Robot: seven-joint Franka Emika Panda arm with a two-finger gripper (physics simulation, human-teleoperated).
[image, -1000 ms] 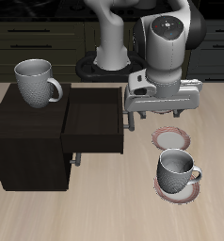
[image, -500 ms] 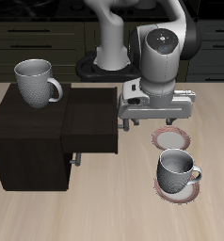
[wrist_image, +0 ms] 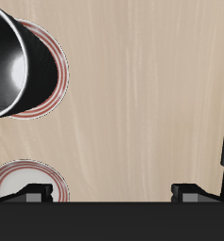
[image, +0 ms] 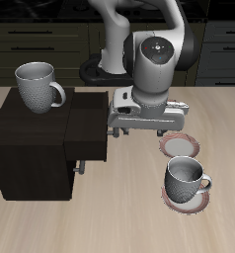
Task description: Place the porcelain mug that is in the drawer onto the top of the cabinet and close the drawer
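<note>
The porcelain mug (image: 38, 85) stands upright on the flat top of the cabinet (image: 26, 138), at its far corner. The drawer (image: 90, 124) sticks out of the cabinet's side by a short stretch and looks empty. My gripper (image: 139, 130) hangs low right in front of the drawer's front, with one finger (image: 113, 129) at its edge. In the wrist view my gripper (wrist_image: 117, 193) is open, its fingertips wide apart with only bare table between them. The drawer's handle is partly hidden behind my hand.
A second grey mug (image: 186, 178) sits on a pinkish saucer near the table's front edge, and an empty saucer (image: 179, 145) lies just behind it. Both show in the wrist view, the mug (wrist_image: 6, 56) and the empty saucer (wrist_image: 24, 179). A lower cabinet handle (image: 79, 165) juts out.
My gripper has moved sideways toward the cabinet, and the drawer has slid in with it, so less of it sticks out. The porcelain mug has stayed put.
</note>
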